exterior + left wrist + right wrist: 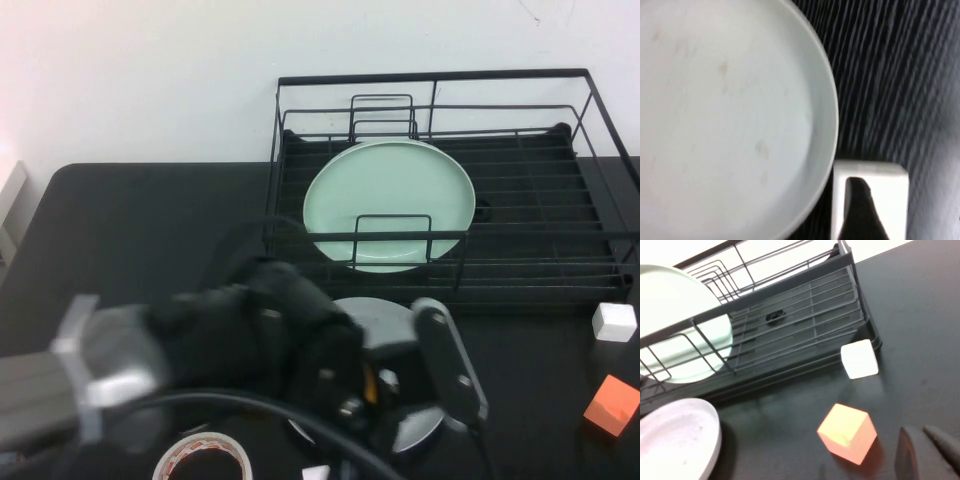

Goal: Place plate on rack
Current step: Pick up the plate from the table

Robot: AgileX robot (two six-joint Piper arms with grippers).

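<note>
The pale grey-white plate (385, 318) lies flat on the black table, in front of the rack, and my left arm covers most of it. It fills the left wrist view (725, 115) and shows in the right wrist view (675, 440). My left gripper (420, 385) is well above the table, at the plate's front edge, and open. Only one dark fingertip (860, 215) shows, just outside the rim. The black wire rack (430, 78) stands at the back and holds a mint green plate (390, 195) leaning on its loops. My right gripper (927, 452) is shut and empty, above the table near an orange cube.
A white cube (614, 321) and an orange cube (611, 405) sit right of the plate, in front of the rack's right corner. A tape roll (200, 460) lies at the front edge. A small white block (885, 182) lies beside the plate's rim. The rack's right half (805, 315) holds nothing.
</note>
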